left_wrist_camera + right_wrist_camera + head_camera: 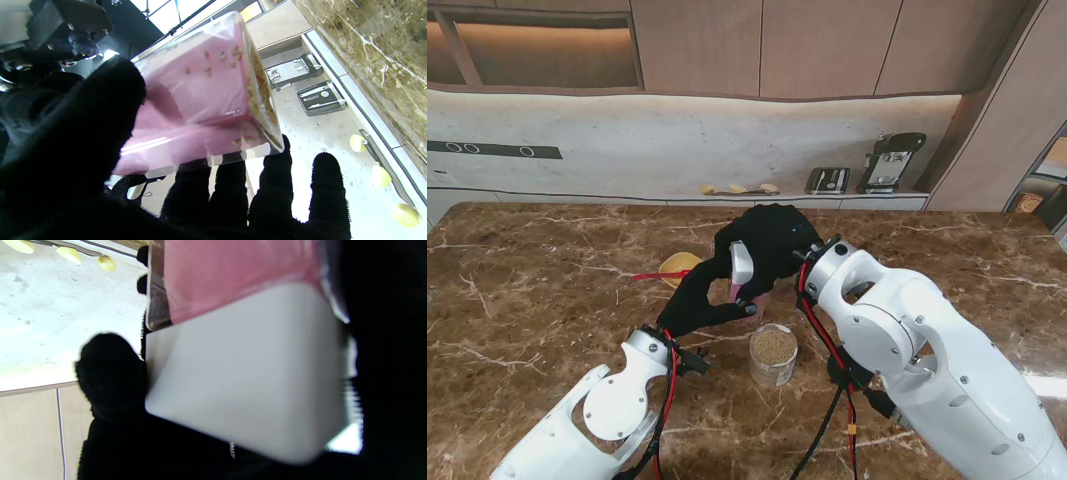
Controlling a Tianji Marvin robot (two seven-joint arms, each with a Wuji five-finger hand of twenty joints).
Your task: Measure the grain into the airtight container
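The grain jar (773, 355) stands nearer to me than the bowl (680, 267).

Open marble table (547, 270) on both flanks; the grain-filled clear round jar (773, 356) blocks the nearer centre.

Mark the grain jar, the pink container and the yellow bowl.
grain jar (773, 346), stand view, on the grain surface.
pink container (200, 96), left wrist view, on its side wall.
yellow bowl (679, 265), stand view, on its rim.

Both arms have glossy white rounded shells with oval cut-outs and small dark screws. Red and black cables run along each arm to the wrist. The left robot hand (705, 300) and right robot hand (772, 243) wear fuzzy black gloves.
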